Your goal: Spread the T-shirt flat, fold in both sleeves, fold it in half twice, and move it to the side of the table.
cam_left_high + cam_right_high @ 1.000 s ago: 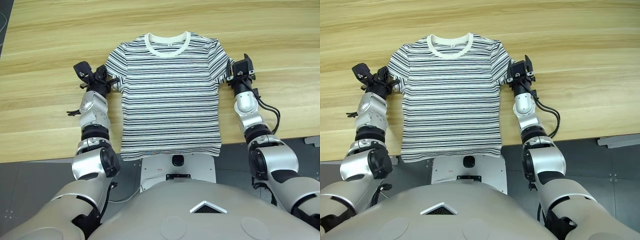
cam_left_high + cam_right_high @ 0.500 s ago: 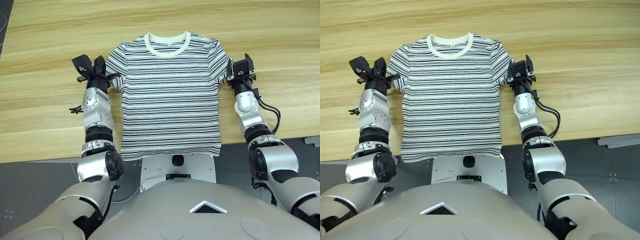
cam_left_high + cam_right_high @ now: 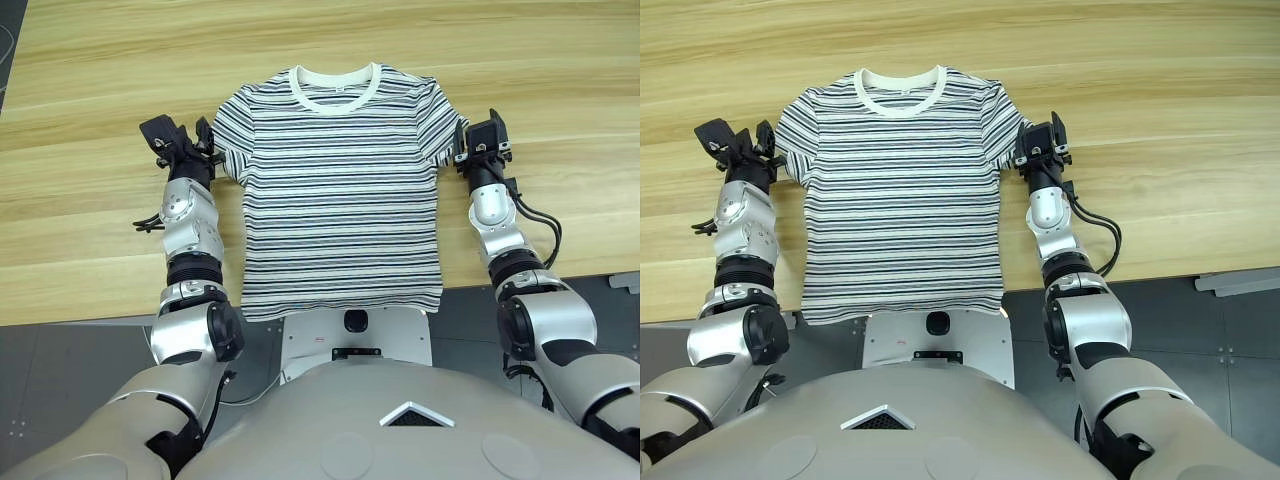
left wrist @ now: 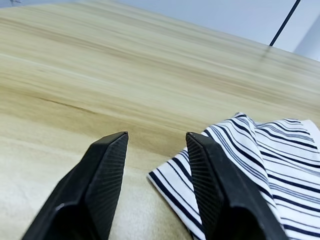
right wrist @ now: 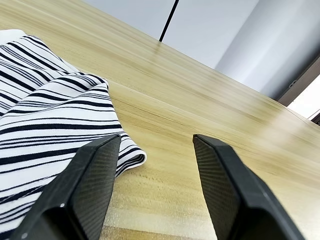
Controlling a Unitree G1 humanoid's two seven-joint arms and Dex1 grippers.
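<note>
A striped T-shirt (image 3: 338, 185) with a cream collar lies flat, face up, on the wooden table (image 3: 100, 80); its hem hangs a little over the near edge. My left gripper (image 3: 185, 148) sits open just outside the left sleeve (image 4: 240, 145), whose hem lies ahead of the fingers (image 4: 107, 170). At the right sleeve (image 5: 60, 120), my right gripper (image 3: 482, 142) is open, one finger (image 5: 90, 185) over the sleeve's edge, the other on bare wood.
Bare wood stretches far to the left, right and behind the shirt. The table's near edge (image 3: 90, 318) runs just in front of my body. A black cable (image 3: 545, 225) loops off my right forearm.
My left gripper has risen a little and opened, staying beside the left sleeve. The right arm and the shirt have stayed still.
</note>
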